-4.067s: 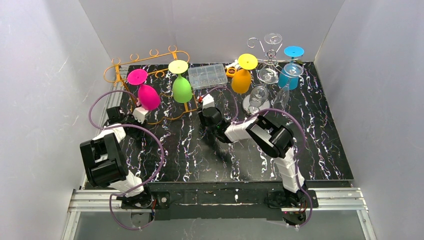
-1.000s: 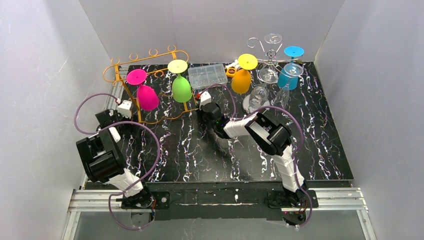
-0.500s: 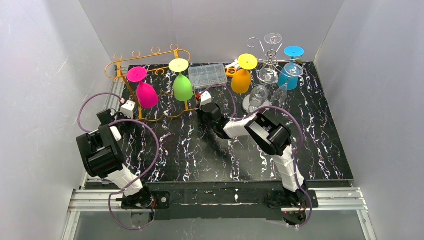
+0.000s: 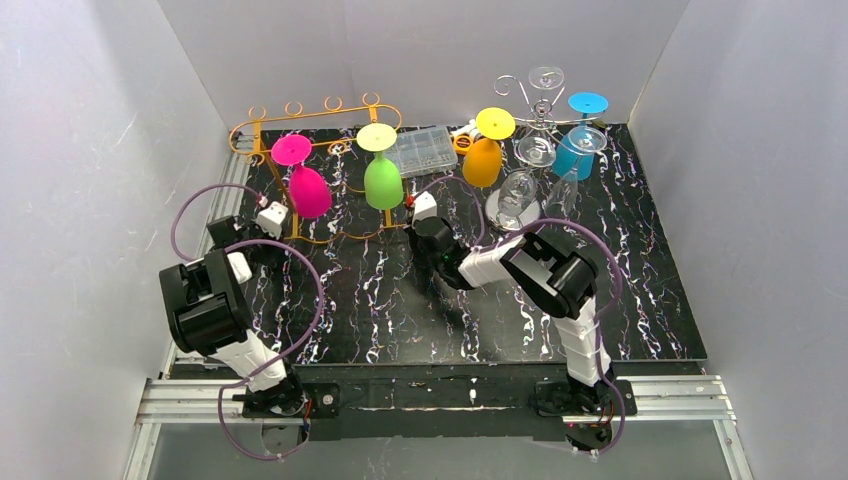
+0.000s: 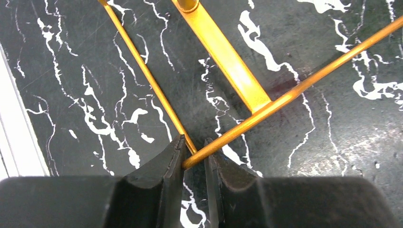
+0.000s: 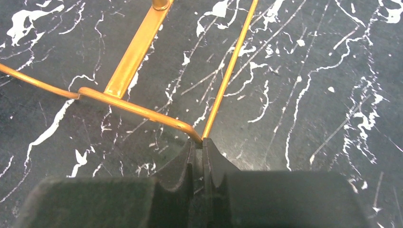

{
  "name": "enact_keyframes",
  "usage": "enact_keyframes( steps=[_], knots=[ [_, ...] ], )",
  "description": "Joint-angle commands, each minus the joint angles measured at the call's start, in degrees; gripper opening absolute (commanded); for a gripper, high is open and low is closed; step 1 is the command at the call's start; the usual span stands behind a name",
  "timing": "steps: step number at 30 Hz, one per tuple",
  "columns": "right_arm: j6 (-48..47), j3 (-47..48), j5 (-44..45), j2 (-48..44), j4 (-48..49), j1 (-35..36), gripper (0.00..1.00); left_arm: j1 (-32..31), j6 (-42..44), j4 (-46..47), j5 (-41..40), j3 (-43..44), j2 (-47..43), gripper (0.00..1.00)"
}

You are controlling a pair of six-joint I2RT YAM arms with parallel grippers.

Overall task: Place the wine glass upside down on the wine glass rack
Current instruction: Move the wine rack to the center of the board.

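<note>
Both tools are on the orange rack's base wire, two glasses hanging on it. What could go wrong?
The left tool and right tool each pinch only thin wire of the orange rack; uneven motion could twist it or let it slip out.
The pink glass and green glass hang from it; a jerk might swing or drop them.
The clear box sits close to its right end and could get bumped.

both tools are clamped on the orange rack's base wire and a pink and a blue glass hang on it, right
Wrong colour: the orange rack carries the pink glass and the green glass, not a blue one, as the top external view shows. The left tool and right tool are clamped on its base wire.
</note>
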Motion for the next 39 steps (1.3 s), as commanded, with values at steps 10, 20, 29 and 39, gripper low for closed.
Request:
enact_keyframes(
  steps=[10, 20, 29, 39],
  knots=[
    [0.8, -7.4, 7.0, -8.1, 2.6, -0.4, 0.01, -7.6, 0.4, -2.2, 0.4, -0.8, -2.5, 0.20],
    [1.9, -12.1, 8.1, -12.2, 1.8, -3.3, 0.01, -11.4, 1.7, -4.3, -0.2, -1.2, -3.5, 0.20],
    [2.4, -15.3, 9.0, -15.4, 0.4, -3.7, 0.01, -14.5, 2.8, -7.1, -0.9, -0.4, -4.0, 0.22],
    [3.3, -17.4, 8.3, -19.2, -3.4, -3.1, 0.95, -14.4, 4.6, -10.0, -3.8, -3.2, -8.1, 0.60]
  ],
)
